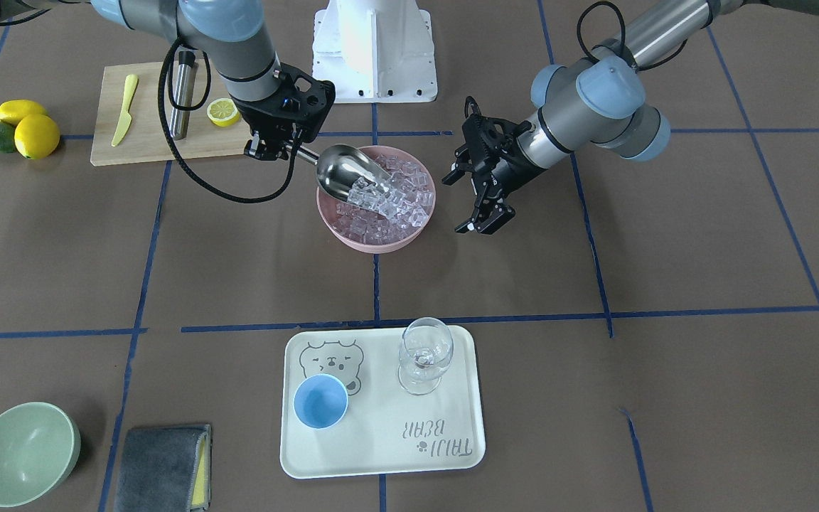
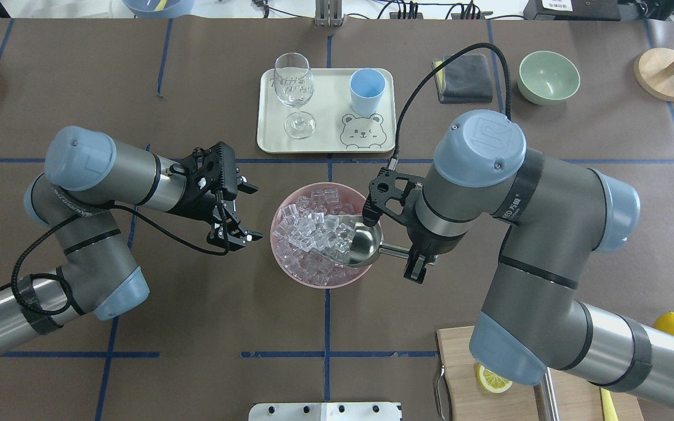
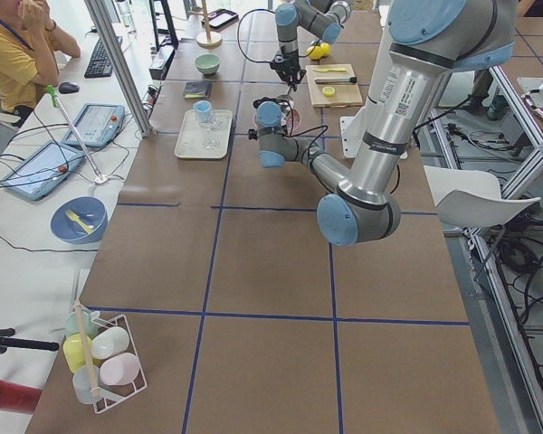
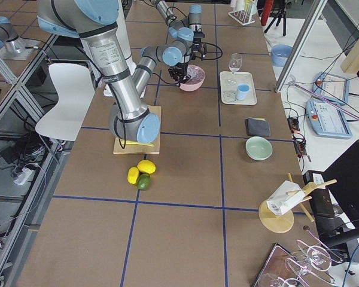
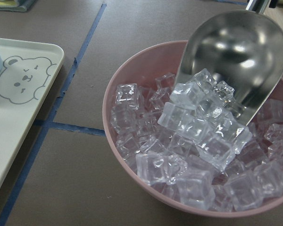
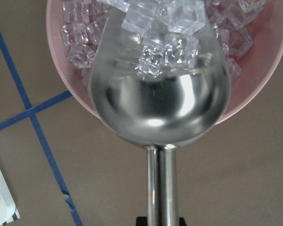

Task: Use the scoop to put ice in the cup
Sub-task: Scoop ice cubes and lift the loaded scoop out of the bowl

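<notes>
The scoop (image 2: 363, 242) lies tilted into a pink bowl (image 2: 308, 280), its trough dug into the ice (image 2: 313, 228), with several cubes at its mouth. My right gripper (image 2: 413, 257) is shut on the scoop's thin handle at the bowl's right side. My left gripper (image 2: 253, 213) is open and empty, just left of the bowl. The light-blue cup (image 2: 367, 90) stands empty on the cream bear tray (image 2: 325, 146), beyond the bowl. The front view shows the scoop (image 1: 342, 171), the ice (image 1: 392, 199) and the cup (image 1: 320, 400).
A clear wine glass (image 2: 294, 88) stands on the tray beside the cup. A grey cloth (image 2: 461, 79) and a pale green bowl (image 2: 549, 76) lie right of the tray. A cutting board (image 1: 146, 135) with a lemon half, a knife and a steel cylinder sits near the right arm.
</notes>
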Controlling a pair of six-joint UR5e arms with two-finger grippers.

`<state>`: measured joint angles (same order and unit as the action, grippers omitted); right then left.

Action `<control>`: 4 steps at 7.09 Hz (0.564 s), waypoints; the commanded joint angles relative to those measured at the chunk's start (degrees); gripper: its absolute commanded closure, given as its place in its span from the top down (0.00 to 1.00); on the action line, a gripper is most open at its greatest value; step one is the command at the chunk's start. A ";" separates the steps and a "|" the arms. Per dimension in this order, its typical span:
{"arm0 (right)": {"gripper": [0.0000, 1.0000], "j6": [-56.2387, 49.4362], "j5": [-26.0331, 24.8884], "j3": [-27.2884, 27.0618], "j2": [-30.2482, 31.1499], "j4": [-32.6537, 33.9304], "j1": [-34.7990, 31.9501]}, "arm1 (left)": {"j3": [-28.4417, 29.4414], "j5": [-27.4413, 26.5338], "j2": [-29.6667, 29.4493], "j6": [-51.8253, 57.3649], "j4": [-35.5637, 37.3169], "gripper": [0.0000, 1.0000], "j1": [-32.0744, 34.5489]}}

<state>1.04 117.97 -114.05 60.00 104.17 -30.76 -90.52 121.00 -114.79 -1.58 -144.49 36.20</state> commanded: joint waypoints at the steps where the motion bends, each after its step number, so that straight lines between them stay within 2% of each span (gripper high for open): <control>1: 0.00 0.02 -0.19 -2.05 1.43 -0.46 -0.09 | 0.08 -0.06 0.01 0.00 0.00 1.00 0.01; 3: 0.00 0.19 -0.19 -2.84 3.19 -2.81 -0.09 | -0.01 0.02 -0.08 0.00 0.00 1.00 0.18; 4: 0.00 1.76 -0.11 -2.84 5.63 -7.88 -0.09 | -0.01 0.02 -0.08 0.00 0.00 1.00 0.18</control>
<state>1.52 117.82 -116.63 63.31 100.94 -30.85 -90.51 121.02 -114.84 -1.58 -144.49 36.32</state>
